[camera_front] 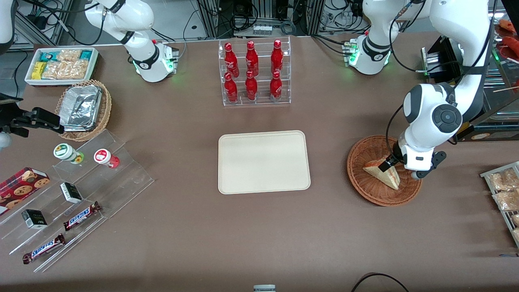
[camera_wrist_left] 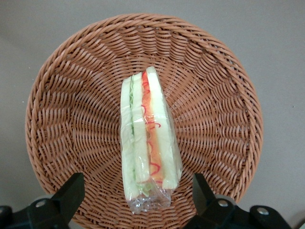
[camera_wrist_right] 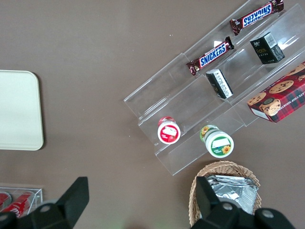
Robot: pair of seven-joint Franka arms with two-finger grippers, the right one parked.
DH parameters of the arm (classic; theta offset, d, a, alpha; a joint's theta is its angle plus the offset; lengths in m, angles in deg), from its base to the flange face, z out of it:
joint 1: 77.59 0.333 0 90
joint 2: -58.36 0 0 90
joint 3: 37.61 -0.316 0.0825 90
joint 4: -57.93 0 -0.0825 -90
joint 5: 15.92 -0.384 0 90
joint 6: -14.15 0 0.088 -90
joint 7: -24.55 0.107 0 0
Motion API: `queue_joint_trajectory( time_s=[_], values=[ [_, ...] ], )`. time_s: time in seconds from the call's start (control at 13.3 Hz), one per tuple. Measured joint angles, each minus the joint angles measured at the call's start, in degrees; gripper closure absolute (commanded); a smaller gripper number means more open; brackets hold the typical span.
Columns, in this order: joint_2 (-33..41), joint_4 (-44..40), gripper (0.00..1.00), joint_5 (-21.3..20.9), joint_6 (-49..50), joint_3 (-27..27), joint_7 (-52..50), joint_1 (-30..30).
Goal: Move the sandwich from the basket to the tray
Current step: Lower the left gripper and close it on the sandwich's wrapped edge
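1. Sandwich (camera_front: 383, 175) lies in basket (camera_front: 367, 178), long axis approx 10-to-4 o'clock in front view, tip at 4.
2. Gripper (camera_wrist_left: 136, 193) over it, jaws wide apart, holding nothing.
3. Tray (camera_front: 263, 162) well apart.

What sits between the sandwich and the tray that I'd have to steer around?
Nothing visible. The sandwich lies in the basket with the open hand straddling one end of it. Only bare table separates the basket from the tray; the bottle rack stands farther from the front camera, off that line.
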Motion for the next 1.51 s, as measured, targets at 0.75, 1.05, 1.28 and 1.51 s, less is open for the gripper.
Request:
queue_joint_trajectory(
  time_s=[0.75,1.05,1.28,1.51],
  values=[
    [-3.1,0.2,0.14,0.0,-2.9,0.0,-2.2,0.0],
    [-4.1,0.2,0.84,0.0,-4.6,0.0,-4.1,0.0],
    [-4.5,0.0,1.00,0.0,-4.9,0.0,-4.4,-0.1],
    [-4.5,-0.6,1.00,0.0,-4.7,0.0,-4.3,-0.2]
  ],
)
